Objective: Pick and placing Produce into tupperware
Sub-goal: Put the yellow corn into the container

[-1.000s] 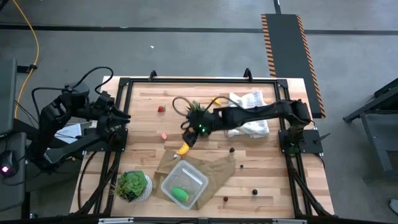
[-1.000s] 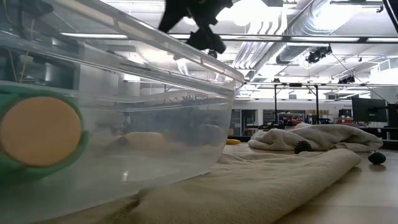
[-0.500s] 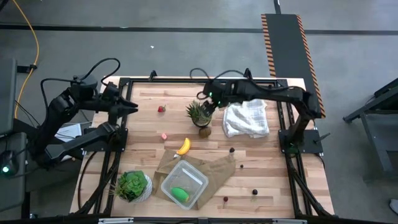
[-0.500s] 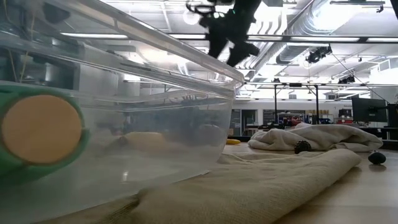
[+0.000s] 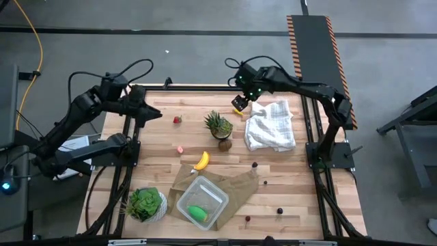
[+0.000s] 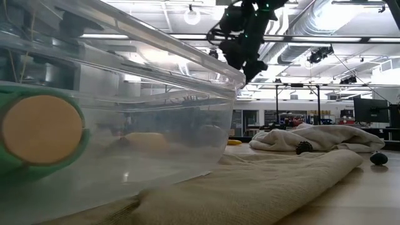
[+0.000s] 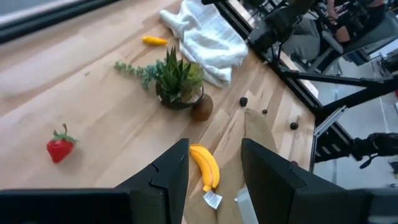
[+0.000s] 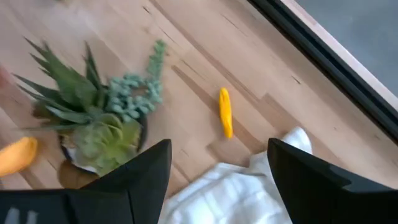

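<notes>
The clear tupperware (image 5: 202,200) stands on a brown cloth near the front edge, with a green oval (image 5: 198,213) lying in it. On the wood lie a yellow banana (image 5: 201,161), a red strawberry (image 5: 177,119), a brown kiwi (image 5: 224,144) and a yellow-orange piece (image 8: 225,112). My right gripper (image 8: 217,180) hangs open high over the far edge, above the yellow-orange piece (image 5: 237,109). My left gripper (image 7: 214,171) is open over the far left of the table, facing the banana (image 7: 205,167).
A spiky potted plant (image 5: 218,124) stands mid-table next to the kiwi. A white cloth (image 5: 270,130) lies at the far right and a leafy plant in a white pot (image 5: 145,203) at the near left. Small dark pieces (image 5: 255,164) dot the right side.
My right gripper has swept from just above the banana toward the far edge, passing over the spiky plant, and has stayed open. My left gripper has come a little farther in over the table's left side. The banana lies where it was.
</notes>
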Controlling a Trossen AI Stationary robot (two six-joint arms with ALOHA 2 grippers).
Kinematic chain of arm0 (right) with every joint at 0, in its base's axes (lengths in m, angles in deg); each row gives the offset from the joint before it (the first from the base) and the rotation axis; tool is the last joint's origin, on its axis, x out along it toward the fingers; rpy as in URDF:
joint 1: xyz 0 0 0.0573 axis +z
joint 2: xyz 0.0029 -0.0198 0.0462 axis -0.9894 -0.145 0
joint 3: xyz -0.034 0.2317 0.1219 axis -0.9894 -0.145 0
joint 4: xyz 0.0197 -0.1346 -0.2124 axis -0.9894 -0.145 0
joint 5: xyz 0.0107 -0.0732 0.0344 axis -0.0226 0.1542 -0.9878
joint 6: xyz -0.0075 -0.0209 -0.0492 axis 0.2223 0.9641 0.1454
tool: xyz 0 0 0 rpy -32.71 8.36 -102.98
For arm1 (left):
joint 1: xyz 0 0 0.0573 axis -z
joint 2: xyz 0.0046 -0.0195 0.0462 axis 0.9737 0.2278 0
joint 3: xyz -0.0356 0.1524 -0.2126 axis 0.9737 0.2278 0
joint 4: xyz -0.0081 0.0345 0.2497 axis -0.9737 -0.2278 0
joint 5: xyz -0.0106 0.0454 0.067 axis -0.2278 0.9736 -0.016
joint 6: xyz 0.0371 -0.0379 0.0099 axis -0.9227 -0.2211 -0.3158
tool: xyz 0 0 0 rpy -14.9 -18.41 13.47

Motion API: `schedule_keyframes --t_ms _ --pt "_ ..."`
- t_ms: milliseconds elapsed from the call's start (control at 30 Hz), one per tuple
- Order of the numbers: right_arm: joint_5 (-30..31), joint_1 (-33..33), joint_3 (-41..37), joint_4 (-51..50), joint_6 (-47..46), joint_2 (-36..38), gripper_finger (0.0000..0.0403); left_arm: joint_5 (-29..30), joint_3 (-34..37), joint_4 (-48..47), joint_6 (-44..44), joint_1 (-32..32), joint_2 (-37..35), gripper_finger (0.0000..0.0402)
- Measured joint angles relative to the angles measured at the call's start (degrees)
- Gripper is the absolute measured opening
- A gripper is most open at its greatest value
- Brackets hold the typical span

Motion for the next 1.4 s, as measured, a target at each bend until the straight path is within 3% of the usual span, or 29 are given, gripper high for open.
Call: schedule_keyframes --t_ms 433,967,1400 --pt "-2.9 -3.2 -0.8 1.4 10.2 -7.3 0.0256 0.2 0.0 1.2 3.1 0.0 2.1 0.0133" --pt "-4.6 -3.8 -0.8 3.7 10.7 -15.5 0.0256 0.8 0.0 1.2 2.5 0.0 2.2 0.0134" --pt "-5.3 -3.8 -0.8 7.7 11.8 -17.9 0.0256 0.8 0.0 1.2 1.4 0.0 2.2 0.0134"
